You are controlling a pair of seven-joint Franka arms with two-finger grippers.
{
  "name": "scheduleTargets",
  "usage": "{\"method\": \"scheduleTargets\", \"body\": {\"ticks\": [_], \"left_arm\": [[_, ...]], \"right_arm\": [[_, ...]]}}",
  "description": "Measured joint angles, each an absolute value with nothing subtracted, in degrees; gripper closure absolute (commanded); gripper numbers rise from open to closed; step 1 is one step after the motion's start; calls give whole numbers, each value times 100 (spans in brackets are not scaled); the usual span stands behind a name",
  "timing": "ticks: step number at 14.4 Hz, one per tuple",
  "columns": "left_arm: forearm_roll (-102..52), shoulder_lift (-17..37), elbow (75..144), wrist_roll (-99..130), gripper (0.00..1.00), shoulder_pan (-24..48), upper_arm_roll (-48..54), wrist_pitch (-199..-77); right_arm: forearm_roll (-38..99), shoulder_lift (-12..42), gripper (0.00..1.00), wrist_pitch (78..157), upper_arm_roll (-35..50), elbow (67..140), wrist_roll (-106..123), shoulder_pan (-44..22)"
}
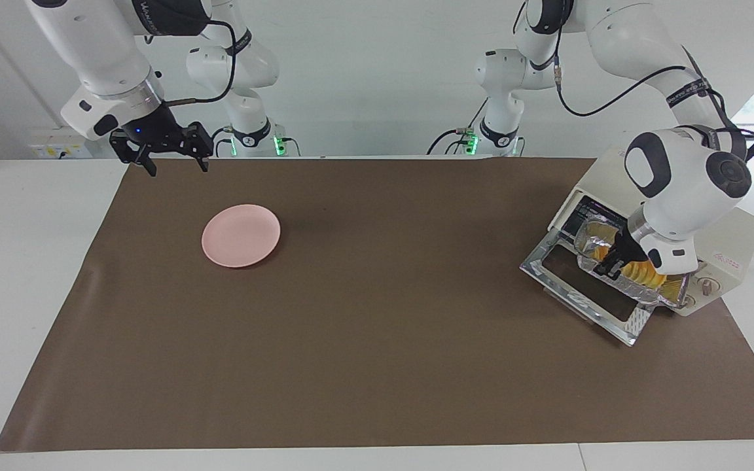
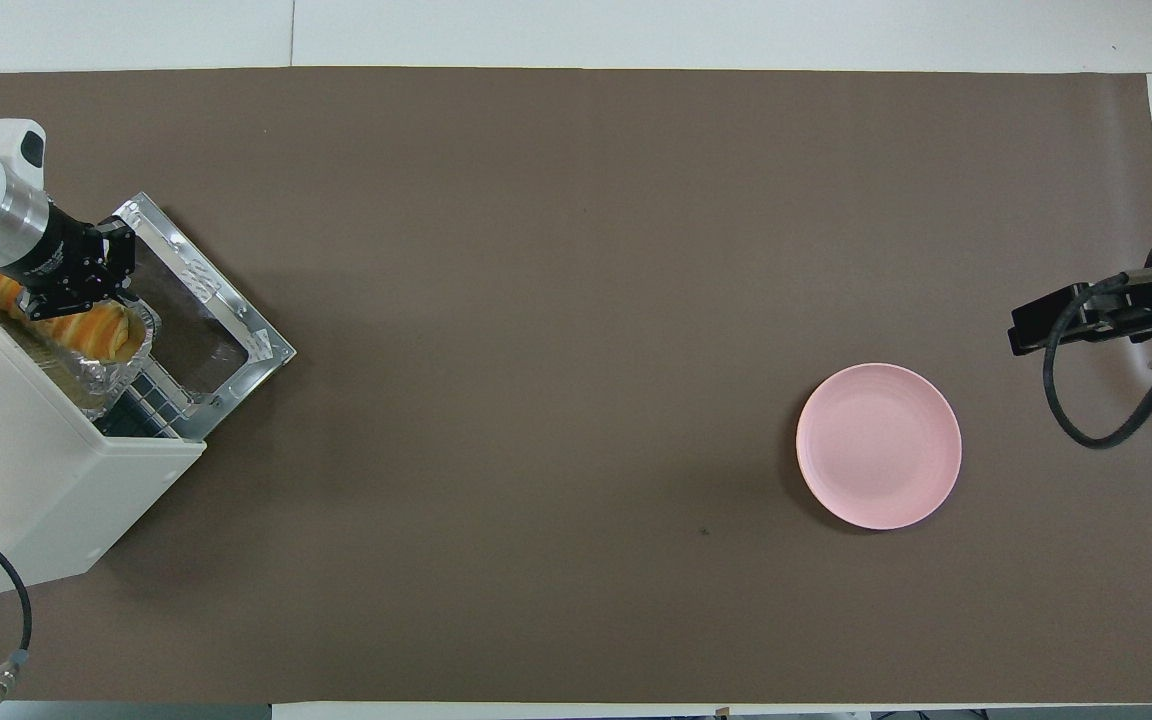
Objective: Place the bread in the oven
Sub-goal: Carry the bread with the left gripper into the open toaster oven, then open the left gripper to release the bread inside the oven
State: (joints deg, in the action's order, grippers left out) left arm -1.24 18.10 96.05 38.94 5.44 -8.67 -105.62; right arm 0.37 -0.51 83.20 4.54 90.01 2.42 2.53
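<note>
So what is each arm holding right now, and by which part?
Left gripper holds the foil tray of bread by its rim. Right gripper holds nothing.

The left tool covers much of the bread, so what its fingertips pinch can't be made out. The toaster oven runs off the overhead view's edge.

glossy white jointed arms with dark grey round joint caps, black bands with white lettering, loose black cables, silver wrist rings, black grippers, green lights at bases.
</note>
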Motion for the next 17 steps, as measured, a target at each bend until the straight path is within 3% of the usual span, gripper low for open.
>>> {"method": "scheduleTargets", "body": {"ticks": [8,17], "left_arm": [[-61,1547,10080,3856,100,552,-868,-10557],[-58,1464,10108,3944,100,545,-889,-10397]], "right_arm": [[37,-52,0,8320,454,9001,242,255],[37,-51,0,8320,454,9001,242,255]]}}
